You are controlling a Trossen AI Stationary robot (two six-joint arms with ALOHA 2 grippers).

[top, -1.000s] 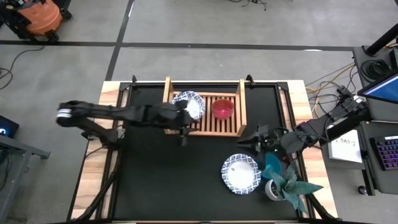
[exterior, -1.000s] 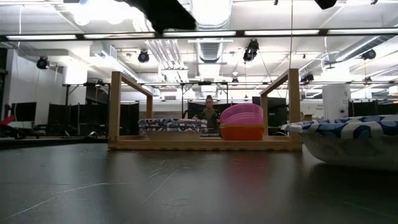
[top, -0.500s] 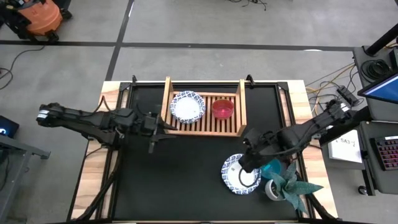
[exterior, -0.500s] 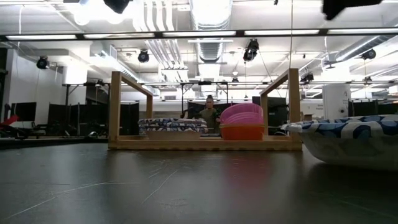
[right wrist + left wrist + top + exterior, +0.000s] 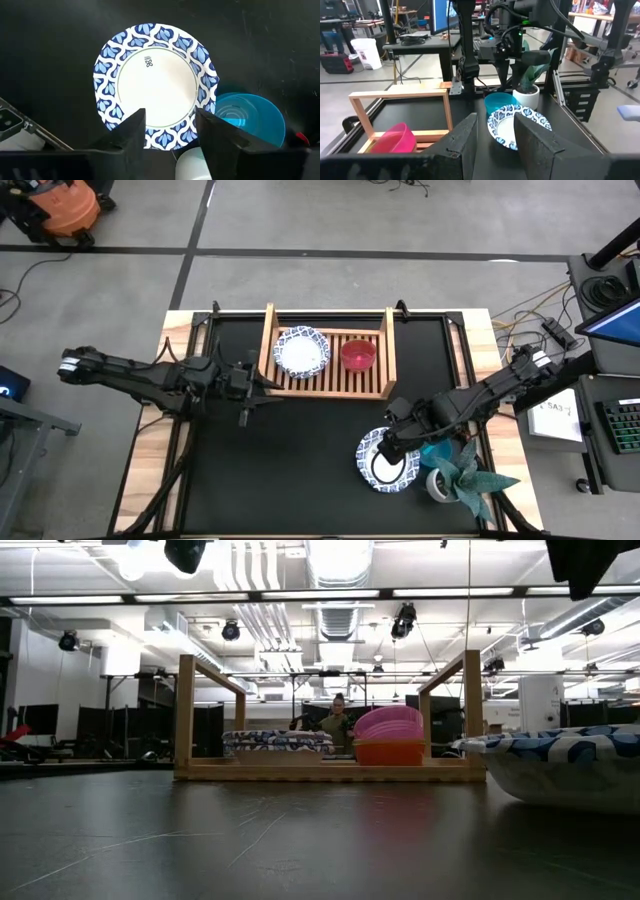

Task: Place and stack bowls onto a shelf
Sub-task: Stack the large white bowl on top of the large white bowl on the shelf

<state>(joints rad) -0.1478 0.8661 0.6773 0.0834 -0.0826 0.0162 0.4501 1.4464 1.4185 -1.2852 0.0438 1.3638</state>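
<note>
The right hand [image 5: 385, 463], fingers spread, has swung in over the blue-rimmed bowl [image 5: 388, 459] on the bench [image 5: 290, 470], ready to descend; the left hand [image 5: 243, 418], spread, has withdrawn from the shelf [image 5: 385, 350].

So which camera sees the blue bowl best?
The right wrist view: the teal bowl shows most of its inside, beside the patterned bowl. The left wrist view gives only a side glimpse; the high view mostly hides it; the low view misses it.

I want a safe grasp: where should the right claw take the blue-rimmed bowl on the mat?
Probably the blue-rimmed bowl by its rim, from above: it sits upright and shallow. Choose the edge away from the teal bowl, which touches its rim. The right claw hangs open above it.
</note>
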